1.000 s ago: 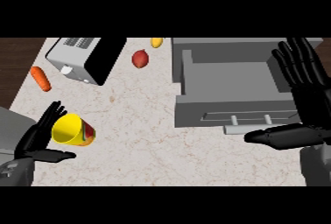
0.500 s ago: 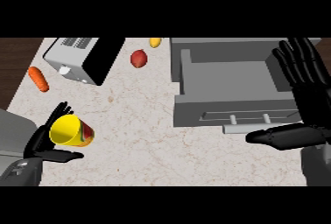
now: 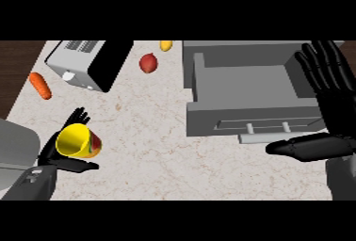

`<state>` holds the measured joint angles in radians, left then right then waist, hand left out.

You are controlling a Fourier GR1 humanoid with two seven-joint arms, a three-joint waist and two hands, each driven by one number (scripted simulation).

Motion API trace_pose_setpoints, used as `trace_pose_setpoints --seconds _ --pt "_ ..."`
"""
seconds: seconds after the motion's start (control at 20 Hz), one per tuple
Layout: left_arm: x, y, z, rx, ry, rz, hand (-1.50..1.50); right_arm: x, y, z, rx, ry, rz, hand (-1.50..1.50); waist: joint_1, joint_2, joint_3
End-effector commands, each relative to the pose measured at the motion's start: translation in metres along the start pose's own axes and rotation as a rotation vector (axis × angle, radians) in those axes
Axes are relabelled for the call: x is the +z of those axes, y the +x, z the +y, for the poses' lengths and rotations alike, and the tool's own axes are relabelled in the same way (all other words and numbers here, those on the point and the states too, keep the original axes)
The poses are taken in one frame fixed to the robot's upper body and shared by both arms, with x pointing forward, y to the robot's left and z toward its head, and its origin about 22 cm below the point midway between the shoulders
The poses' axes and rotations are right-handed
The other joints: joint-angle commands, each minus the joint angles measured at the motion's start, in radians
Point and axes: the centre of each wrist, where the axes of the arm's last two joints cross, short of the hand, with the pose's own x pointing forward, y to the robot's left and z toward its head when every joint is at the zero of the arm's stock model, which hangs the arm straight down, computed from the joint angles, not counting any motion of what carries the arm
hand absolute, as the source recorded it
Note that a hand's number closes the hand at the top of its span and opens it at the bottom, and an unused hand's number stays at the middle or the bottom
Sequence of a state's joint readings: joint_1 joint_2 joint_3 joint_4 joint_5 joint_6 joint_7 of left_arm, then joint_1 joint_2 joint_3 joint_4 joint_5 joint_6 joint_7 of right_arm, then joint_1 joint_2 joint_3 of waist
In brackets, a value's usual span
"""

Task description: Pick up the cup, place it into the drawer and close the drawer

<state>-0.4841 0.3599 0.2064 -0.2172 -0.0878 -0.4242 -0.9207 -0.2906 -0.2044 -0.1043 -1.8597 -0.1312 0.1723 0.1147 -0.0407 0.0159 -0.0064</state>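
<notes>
One thing had shifted since the frames before: the left hand [image 3: 69, 165] had moved right, to about 8 o'clock, with the cup [image 3: 75, 140] between its open fingers and thumb, and the right hand [image 3: 339, 117] stayed where it was at 3 o'clock.

The left forearm came up from the lower left corner. Its hand was still open around the cup, with the fingers [image 3: 80, 115] showing behind the rim at 12 o'clock of the cup and the thumb lying across just below it at 6 o'clock. The cup was yellow with a red and green side, and was tipped so that its mouth faced the view. Whether it touched the counter [image 3: 160, 141] could not be told.

The right hand was open and resting by the right edge, fingers straight and pointing to 12 o'clock, thumb stretched out toward 9 o'clock.

Just beside that thumb, the grey drawer [image 3: 250, 115] stood pulled open at about 1 o'clock of the view, well apart from the cup, with its handle [image 3: 268, 126] on the near front.

A toaster [image 3: 83, 63] lay at 11 o'clock, with a carrot [image 3: 39, 85] at its 8 o'clock. A red rounded fruit [image 3: 148, 62] sat between toaster and drawer, and a small yellow item [image 3: 165, 45] lay at that fruit's 1 o'clock.
</notes>
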Motion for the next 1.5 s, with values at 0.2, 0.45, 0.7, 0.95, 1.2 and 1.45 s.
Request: trace_pose_setpoints --seconds 0.2,0.45,0.7,0.95,1.2,1.45 --pt "0.000 -0.006 -0.011 0.244 -0.127 -0.144 1.50 0.001 0.008 -0.003 0.002 0.011 -0.018 -1.50 -0.007 0.001 -0.002" --pt "-0.011 -0.006 -0.026 -0.006 0.015 -0.319 1.50 0.002 0.001 -0.012 0.016 -0.003 0.021 -1.50 -0.001 0.002 -0.001" --pt "-0.025 -0.013 -0.058 -0.104 0.249 -0.365 1.50 -0.001 -0.005 -0.011 -0.004 -0.026 0.018 -1.50 0.019 -0.005 0.003" --pt "-0.034 -0.019 -0.086 0.018 0.439 -0.446 1.50 0.013 0.003 -0.017 0.015 -0.009 0.033 -1.50 0.016 -0.012 0.004" --pt "-0.078 0.017 -0.085 0.100 0.251 -0.537 1.50 0.020 0.000 -0.021 0.023 -0.001 0.013 -1.50 0.018 -0.014 0.005" --pt "-0.131 0.068 -0.120 0.086 0.111 -0.567 1.50 0.018 -0.007 -0.016 0.046 -0.033 0.051 -1.50 0.044 -0.024 0.008"
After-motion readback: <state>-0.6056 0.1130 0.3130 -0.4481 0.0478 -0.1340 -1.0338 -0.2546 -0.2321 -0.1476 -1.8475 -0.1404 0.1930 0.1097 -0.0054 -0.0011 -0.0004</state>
